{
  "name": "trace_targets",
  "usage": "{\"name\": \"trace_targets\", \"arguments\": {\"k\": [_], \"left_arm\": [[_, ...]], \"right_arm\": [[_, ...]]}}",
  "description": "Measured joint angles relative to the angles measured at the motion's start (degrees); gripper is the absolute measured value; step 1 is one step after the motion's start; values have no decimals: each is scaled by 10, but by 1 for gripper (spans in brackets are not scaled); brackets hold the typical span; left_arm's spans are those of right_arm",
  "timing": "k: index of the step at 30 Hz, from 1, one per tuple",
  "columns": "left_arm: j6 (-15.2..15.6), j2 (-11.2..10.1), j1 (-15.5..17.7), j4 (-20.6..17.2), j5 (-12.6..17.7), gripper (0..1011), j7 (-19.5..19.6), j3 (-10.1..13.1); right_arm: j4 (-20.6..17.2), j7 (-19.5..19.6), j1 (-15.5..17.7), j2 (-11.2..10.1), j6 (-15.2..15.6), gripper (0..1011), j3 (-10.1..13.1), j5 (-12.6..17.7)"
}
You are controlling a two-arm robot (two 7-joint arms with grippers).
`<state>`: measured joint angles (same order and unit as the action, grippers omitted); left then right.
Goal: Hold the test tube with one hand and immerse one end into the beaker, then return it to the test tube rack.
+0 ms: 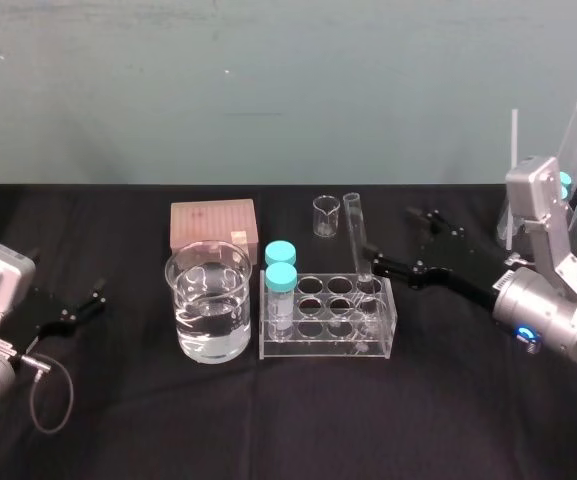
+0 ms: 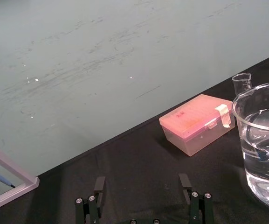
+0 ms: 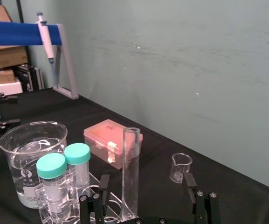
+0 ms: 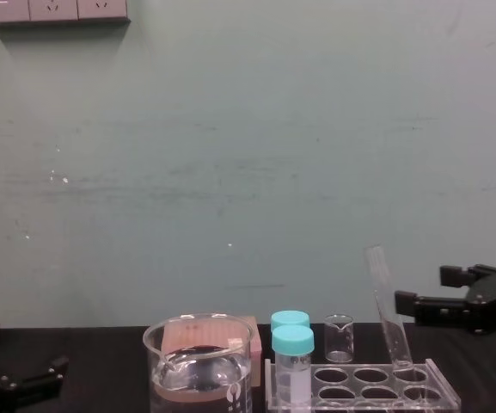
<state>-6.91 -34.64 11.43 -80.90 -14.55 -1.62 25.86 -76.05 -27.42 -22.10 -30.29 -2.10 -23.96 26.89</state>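
The tube (image 1: 355, 235) stands in the far right corner hole of the rack (image 1: 328, 350), leaning a little and untouched. The rack sits mid-bench, with the beaker (image 1: 190, 290) of water just beside its left end. My right gripper (image 1: 393, 238) hovers off the rack's right end with fingers spread wide and nothing in them. In the right wrist view the tube is close ahead of them, nearer one finger (image 3: 104, 186) than the other. The left gripper (image 1: 88, 305) is parked near the bench's left edge, also wide and empty.

I judge this to be the reach for the pick-up. Next I would centre the fingers on the tube's upper half, close gently and lift straight up. I should clear the two vials (image 1: 281, 268) before crossing to the beaker.
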Motion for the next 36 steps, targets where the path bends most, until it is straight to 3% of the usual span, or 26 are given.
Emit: {"name": "trace_targets", "arguments": {"k": [16, 36], "left_arm": [[0, 0, 0, 0, 0, 1000, 0, 0], [0, 0, 0, 0, 0, 1000, 0, 0]], "right_arm": [[82, -44, -53, 54, 2, 1000, -11, -25], [96, -53, -61, 67, 4, 1000, -12, -36]]}}
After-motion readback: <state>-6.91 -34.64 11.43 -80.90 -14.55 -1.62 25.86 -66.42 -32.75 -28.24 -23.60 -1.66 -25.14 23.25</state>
